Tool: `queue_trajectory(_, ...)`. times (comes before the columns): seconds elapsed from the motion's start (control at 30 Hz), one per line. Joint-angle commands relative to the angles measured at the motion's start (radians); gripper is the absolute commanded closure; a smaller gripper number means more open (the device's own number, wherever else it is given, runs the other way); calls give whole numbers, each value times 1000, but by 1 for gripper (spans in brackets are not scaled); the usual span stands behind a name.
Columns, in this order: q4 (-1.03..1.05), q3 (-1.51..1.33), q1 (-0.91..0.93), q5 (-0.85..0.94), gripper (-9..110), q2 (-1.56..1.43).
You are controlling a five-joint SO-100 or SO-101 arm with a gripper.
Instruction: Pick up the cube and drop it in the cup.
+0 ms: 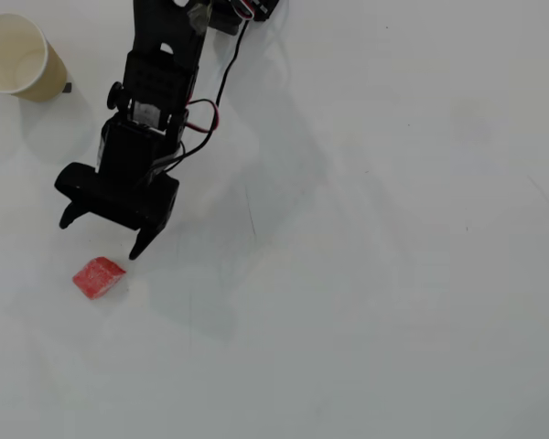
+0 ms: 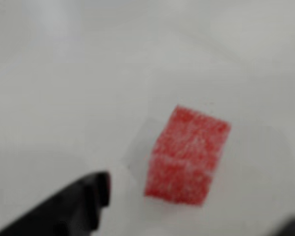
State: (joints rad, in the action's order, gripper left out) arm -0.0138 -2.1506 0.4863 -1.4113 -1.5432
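The red speckled cube (image 1: 98,276) lies on the white table at the lower left of the overhead view. It also fills the middle right of the wrist view (image 2: 188,155). My black gripper (image 1: 102,234) is just above the cube in the overhead view, with its two fingertips (image 1: 69,218) spread apart and empty. It does not touch the cube. In the wrist view one black finger (image 2: 73,206) shows at the lower left, beside the cube. The cream-tan paper cup (image 1: 18,57) stands upright at the top left corner, with nothing visible inside.
The arm's black body and its red and black wires (image 1: 206,110) run down from the top edge. The white table (image 1: 393,256) spreads to the right and below.
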Motion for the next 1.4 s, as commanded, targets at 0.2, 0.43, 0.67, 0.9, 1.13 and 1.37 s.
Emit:
queue_trajectory(0.2, -57, 272, -17, 8, 63, 117)
queue_trajectory(0.43, -80, 347, -12, 8, 63, 221)
queue_trajectory(0.67, -112, 407, -2, 8, 63, 301)
queue_trajectory(0.9, -132, 459, 17, 8, 63, 362)
queue_trajectory(1.13, -140, 489, 40, 8, 64, 402)
queue_trajectory(1.37, -140, 495, 55, 8, 65, 410)
